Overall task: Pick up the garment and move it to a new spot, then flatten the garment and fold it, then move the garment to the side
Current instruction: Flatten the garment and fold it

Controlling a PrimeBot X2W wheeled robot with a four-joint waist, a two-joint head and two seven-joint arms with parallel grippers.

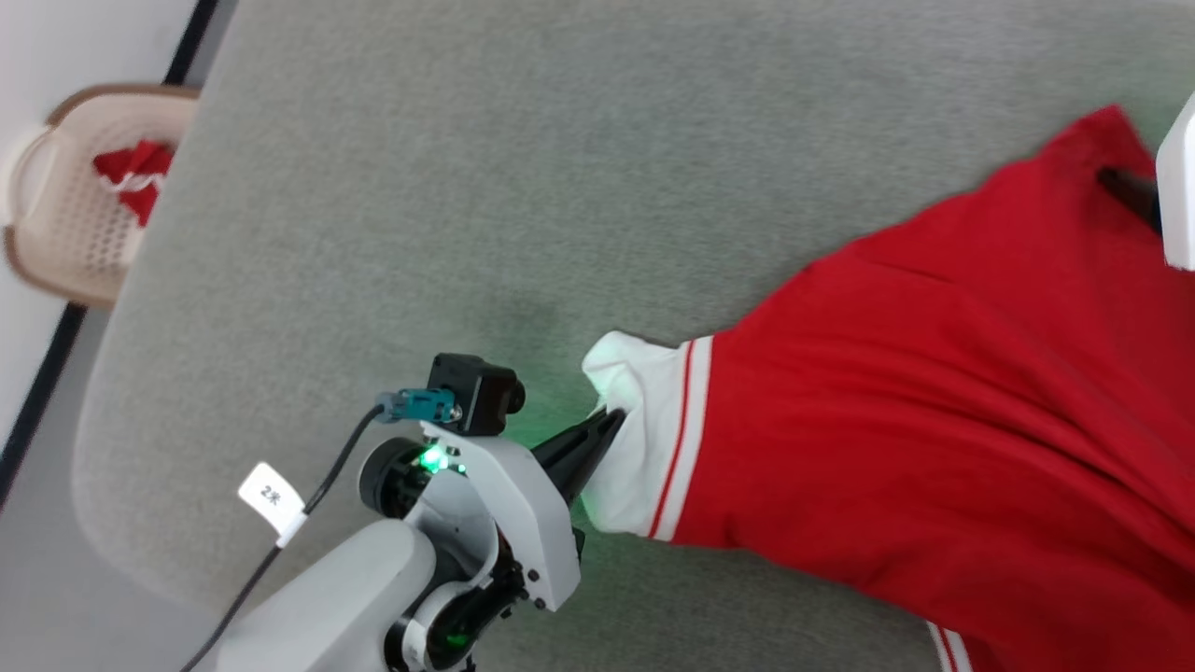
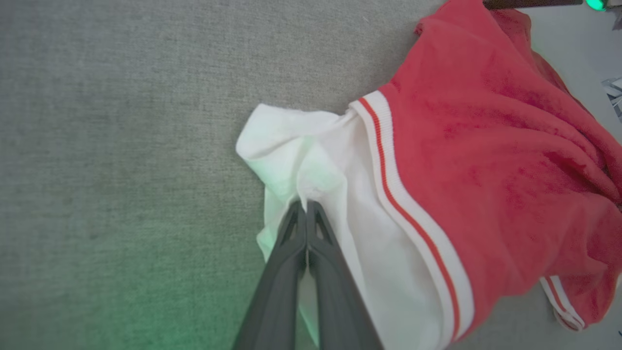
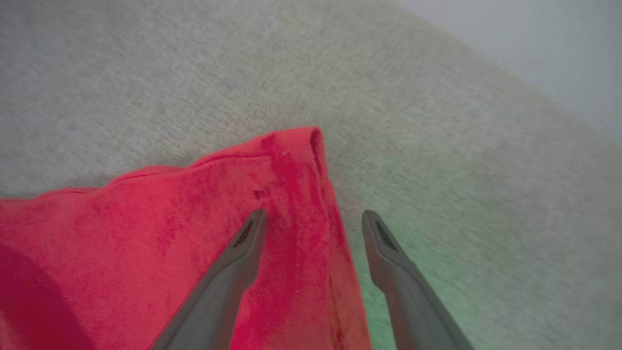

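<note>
Arm shell (image 1: 504, 504): pale grey, rounded, small dark screws (image 1: 537, 579).
Fingers (image 2: 285, 272): long, dark grey, tapered, slotted tips.
Camera (image 1: 471, 392): black box, teal plug (image 1: 425, 406).
Cable (image 1: 338, 457): black, white tag (image 1: 271, 499).
Light (image 1: 431, 459): green, at wrist.

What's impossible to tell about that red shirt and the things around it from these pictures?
- The garment: the head view's right and bottom edges cut it off, so its front stays unseen.
- Red cloth in the basket: partly behind the grey surface; too small to identify.
- Right gripper: the right wrist view is blurred; it is open, but contact with the garment is unclear.
</note>
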